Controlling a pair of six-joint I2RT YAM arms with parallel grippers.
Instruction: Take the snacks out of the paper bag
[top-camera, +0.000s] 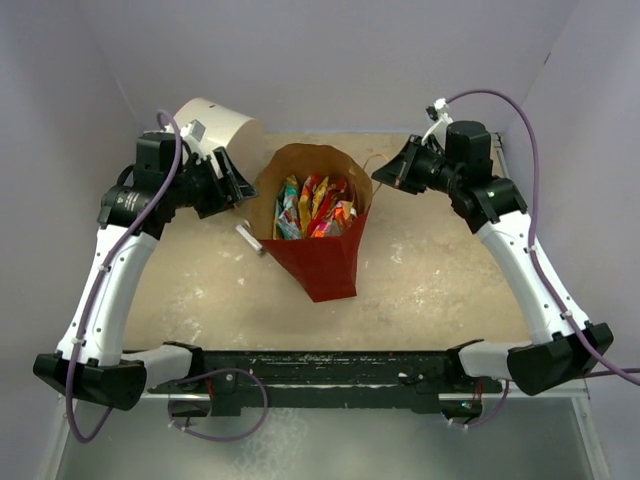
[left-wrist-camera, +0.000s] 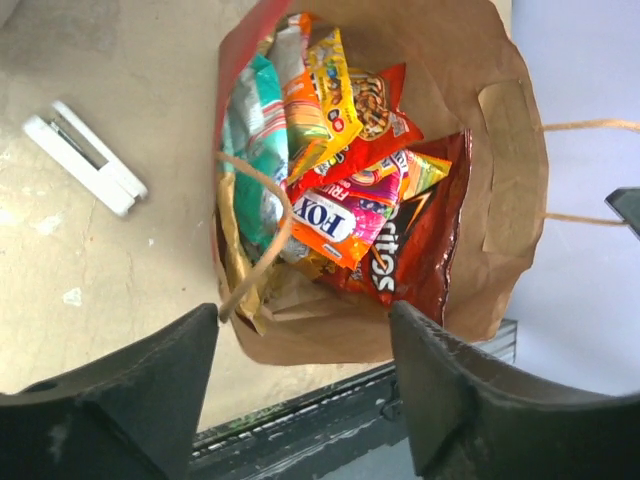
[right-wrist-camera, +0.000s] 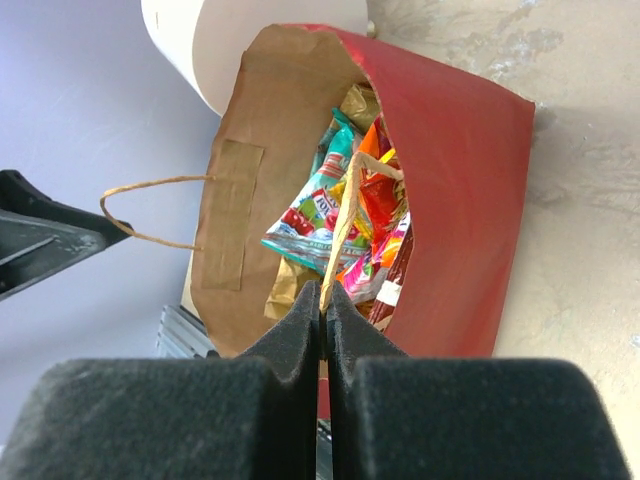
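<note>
The left gripper (left-wrist-camera: 303, 320) hangs open and empty over the rim of the bag (top-camera: 322, 262); the right gripper (right-wrist-camera: 322, 292) is closed on one string handle (right-wrist-camera: 346, 215). The one bag stands mid-way on the tabletop (top-camera: 440, 285), nearer the far edge, with about seven snacks (top-camera: 315, 207) inside. Held by only one of its two handles, it may tip or fold when the left jaws reach in.

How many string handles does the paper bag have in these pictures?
2. One handle sticks out from the taped brown inner wall of the paper bag; the other handle sticks out from the opposite wall. None seems hidden.
</note>
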